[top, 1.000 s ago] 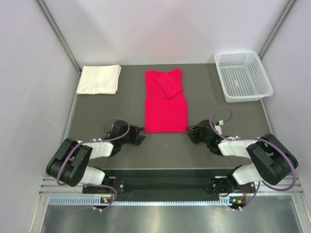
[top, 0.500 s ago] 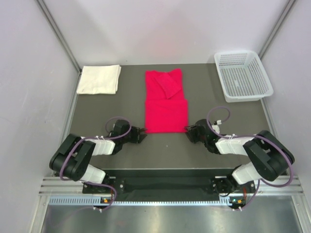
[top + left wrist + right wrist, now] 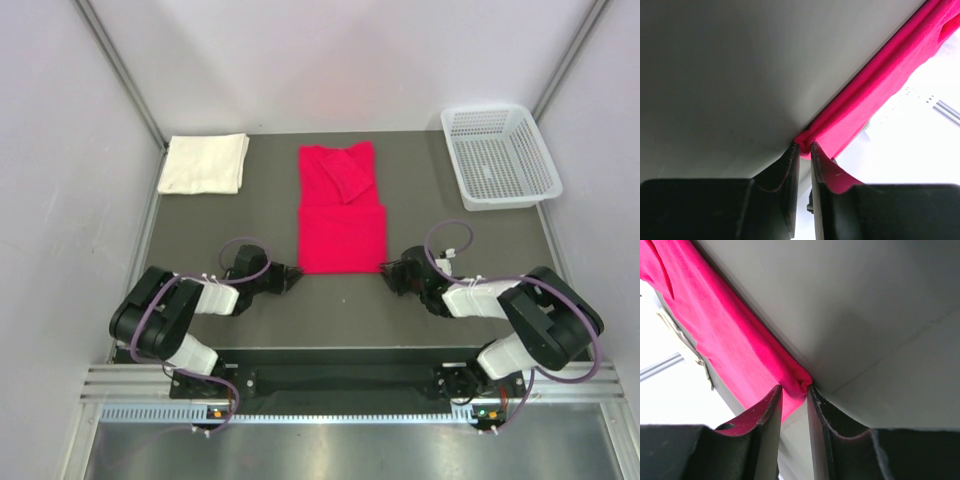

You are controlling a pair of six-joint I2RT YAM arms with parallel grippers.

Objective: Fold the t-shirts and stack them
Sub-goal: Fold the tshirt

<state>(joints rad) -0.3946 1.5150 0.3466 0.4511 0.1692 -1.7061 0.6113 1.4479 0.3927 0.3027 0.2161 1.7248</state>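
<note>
Red t-shirt (image 3: 342, 225) lies flat at the middle of the table (image 3: 200, 240). Cream t-shirt (image 3: 205, 164) sits folded at the table's far-left corner. Left gripper (image 3: 803, 146) pinches the red one's near-left corner. Right gripper (image 3: 795, 389) has narrow jaws around its near-right corner, but I cannot tell if it grips.

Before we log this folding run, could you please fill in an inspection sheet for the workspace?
Surface: dark grey table, flat.
Job's things: red t-shirt partly folded, centre; cream-white t-shirt folded, far left.
Clutter: white mesh basket, far right, empty.
Grippers: left gripper and right gripper at the red t-shirt's near corners, jaws narrow around cloth; grip unclear.
Cables: purple cables loop over both wrists, clear of cloth.
Surroundings: pale walls; nothing else seen.
</note>
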